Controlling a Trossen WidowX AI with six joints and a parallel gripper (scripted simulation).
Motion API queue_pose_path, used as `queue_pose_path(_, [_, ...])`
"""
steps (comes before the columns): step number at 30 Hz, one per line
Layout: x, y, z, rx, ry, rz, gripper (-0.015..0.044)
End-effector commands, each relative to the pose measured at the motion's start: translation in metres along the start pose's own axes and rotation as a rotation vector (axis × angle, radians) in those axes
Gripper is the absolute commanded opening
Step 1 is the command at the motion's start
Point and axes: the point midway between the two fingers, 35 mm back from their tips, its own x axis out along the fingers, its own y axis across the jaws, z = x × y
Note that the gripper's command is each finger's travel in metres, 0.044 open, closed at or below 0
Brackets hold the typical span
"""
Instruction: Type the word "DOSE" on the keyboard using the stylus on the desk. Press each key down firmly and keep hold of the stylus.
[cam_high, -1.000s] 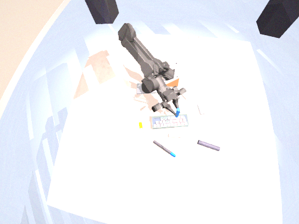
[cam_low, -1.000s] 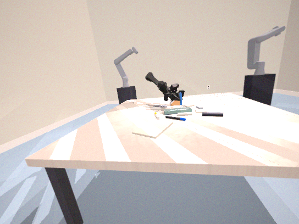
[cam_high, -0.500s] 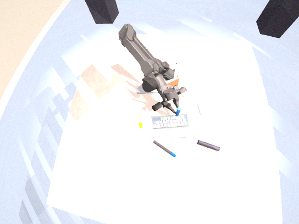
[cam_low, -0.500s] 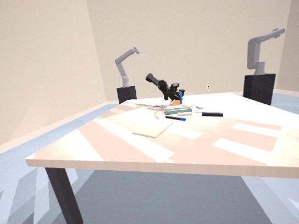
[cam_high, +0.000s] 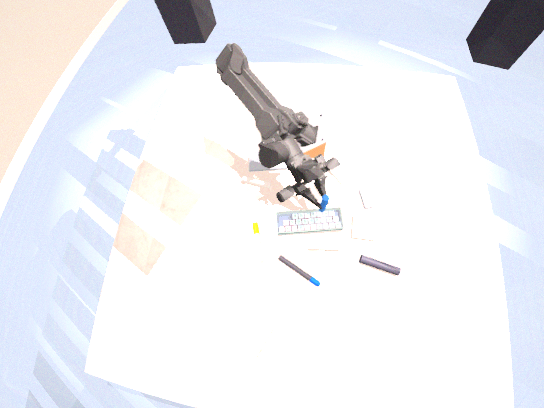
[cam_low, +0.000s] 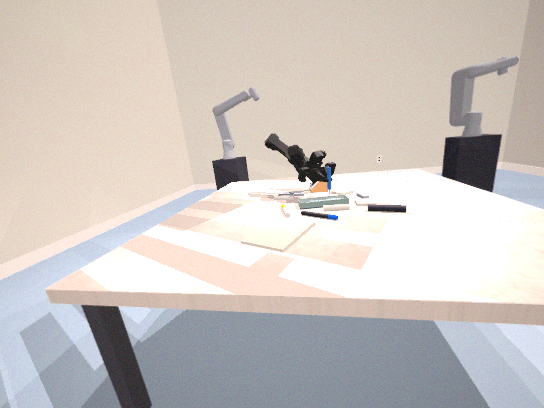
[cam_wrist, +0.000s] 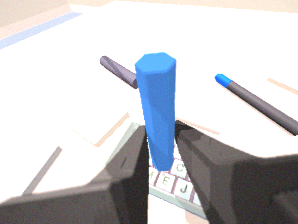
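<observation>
A blue stylus (cam_high: 324, 203) (cam_low: 329, 179) (cam_wrist: 160, 110) stands nearly upright. My gripper (cam_high: 323, 201) (cam_wrist: 161, 131) is shut on it, a dark finger on either side. The small keyboard (cam_high: 310, 227) (cam_low: 322, 202) (cam_wrist: 175, 198) with pale keys in a green-grey case lies under the stylus. In the wrist view the stylus's lower end appears at the keys marked E and C, near the keyboard's edge on the gripper's side. Whether the tip touches a key cannot be told. The fingers hide many keys in the wrist view.
A dark pen with a blue end (cam_high: 299, 270) (cam_low: 319, 215) (cam_wrist: 260, 105) and a thick dark cylinder (cam_high: 380, 265) (cam_low: 386, 208) (cam_wrist: 118, 71) lie beyond the keyboard. A small yellow item (cam_high: 256, 228) lies beside it. An orange object (cam_high: 315, 150) (cam_low: 320, 188) is behind the gripper.
</observation>
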Motion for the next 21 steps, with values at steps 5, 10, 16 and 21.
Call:
queue_pose_path(5, [-0.001,-0.0028,0.0026,0.005,-0.002,-0.005,0.0081])
queue_pose_path(10, [-0.0005,-0.0028,0.0014,0.005,-0.002,-0.005,0.0081])
queue_pose_path(16, [0.0009,-0.0028,-0.0021,0.005,-0.002,-0.005,0.0081])
queue_pose_path(21, [0.0018,-0.0028,-0.0045,0.005,-0.002,-0.005,0.0081])
